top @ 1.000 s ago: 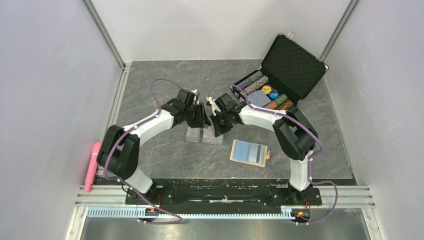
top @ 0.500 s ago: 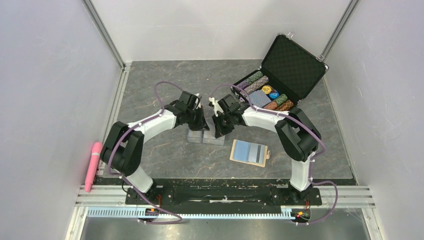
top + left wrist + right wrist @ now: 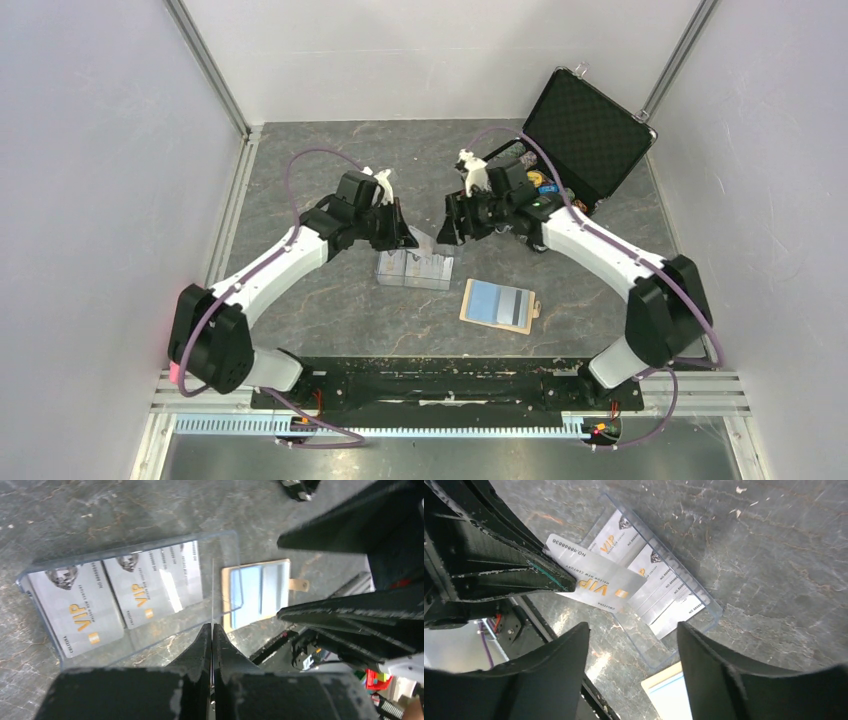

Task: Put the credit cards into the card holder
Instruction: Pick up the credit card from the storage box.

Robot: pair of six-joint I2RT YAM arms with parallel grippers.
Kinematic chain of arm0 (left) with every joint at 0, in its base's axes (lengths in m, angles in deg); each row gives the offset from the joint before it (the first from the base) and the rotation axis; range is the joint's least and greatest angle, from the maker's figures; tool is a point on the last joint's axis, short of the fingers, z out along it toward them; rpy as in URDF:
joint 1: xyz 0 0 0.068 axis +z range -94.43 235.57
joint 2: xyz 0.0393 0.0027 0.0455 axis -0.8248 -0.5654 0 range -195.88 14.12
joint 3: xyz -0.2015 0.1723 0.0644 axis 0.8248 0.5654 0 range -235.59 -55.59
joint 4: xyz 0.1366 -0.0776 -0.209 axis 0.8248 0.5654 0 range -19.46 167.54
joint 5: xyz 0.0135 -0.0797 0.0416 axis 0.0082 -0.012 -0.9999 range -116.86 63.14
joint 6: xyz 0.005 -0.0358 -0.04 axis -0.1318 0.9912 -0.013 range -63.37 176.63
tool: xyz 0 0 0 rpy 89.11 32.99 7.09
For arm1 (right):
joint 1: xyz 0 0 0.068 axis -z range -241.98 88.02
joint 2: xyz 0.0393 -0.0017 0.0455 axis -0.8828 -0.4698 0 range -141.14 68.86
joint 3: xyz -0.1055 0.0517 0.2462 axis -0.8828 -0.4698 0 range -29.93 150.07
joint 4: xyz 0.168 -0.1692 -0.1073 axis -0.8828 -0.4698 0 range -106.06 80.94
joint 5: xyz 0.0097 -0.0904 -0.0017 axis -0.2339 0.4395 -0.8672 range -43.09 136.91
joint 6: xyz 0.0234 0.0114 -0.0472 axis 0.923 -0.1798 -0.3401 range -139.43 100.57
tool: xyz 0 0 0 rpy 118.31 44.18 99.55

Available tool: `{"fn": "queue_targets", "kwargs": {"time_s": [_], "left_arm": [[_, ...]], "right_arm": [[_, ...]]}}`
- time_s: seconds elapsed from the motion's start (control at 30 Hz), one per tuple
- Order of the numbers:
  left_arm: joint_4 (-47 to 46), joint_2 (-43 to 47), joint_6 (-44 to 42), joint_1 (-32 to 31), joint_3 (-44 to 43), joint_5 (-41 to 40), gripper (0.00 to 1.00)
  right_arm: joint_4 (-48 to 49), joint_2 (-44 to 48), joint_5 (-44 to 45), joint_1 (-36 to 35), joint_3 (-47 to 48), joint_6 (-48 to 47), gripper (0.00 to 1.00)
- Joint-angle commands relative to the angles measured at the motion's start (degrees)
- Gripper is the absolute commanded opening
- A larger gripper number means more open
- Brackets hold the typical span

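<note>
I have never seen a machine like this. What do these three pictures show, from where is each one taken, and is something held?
These are two robot arms, the left arm and the right arm, bolted at the near edge of a table. Each ends in a two-finger gripper. The wide picture looks down from above and behind them. The other two pictures come from a small camera on each wrist, so the big black shapes there are gripper fingers. On the table lie a clear tray with silvery credit cards, an opened card holder with blue lining, and an open black case. The left gripper is shut on a single card, held over the tray. The right gripper is open and holds nothing.
</note>
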Motion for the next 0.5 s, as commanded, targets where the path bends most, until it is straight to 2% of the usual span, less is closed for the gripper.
{"fn": "queue_targets", "kwargs": {"time_s": [0.0,0.17,0.33,0.47], "left_arm": [[2.10,2.99,-5.53,-0.10,-2.19,10.83,0.02],[4.12,2.74,-8.84,-0.34,-1.75,24.97,0.02],[4.76,3.64,-11.14,-0.88,-0.36,33.35,0.02],[4.75,3.79,-11.77,-2.15,0.34,36.65,0.02]], "right_arm": [[0.98,5.14,-8.44,3.95,-2.34,-1.78,0.73],[0.12,7.29,-19.75,5.99,-4.32,-7.19,0.79],[1.67,7.99,-32.13,5.91,-7.10,-8.82,0.75],[3.89,8.39,-36.94,5.90,-9.30,-8.62,0.69]]}}
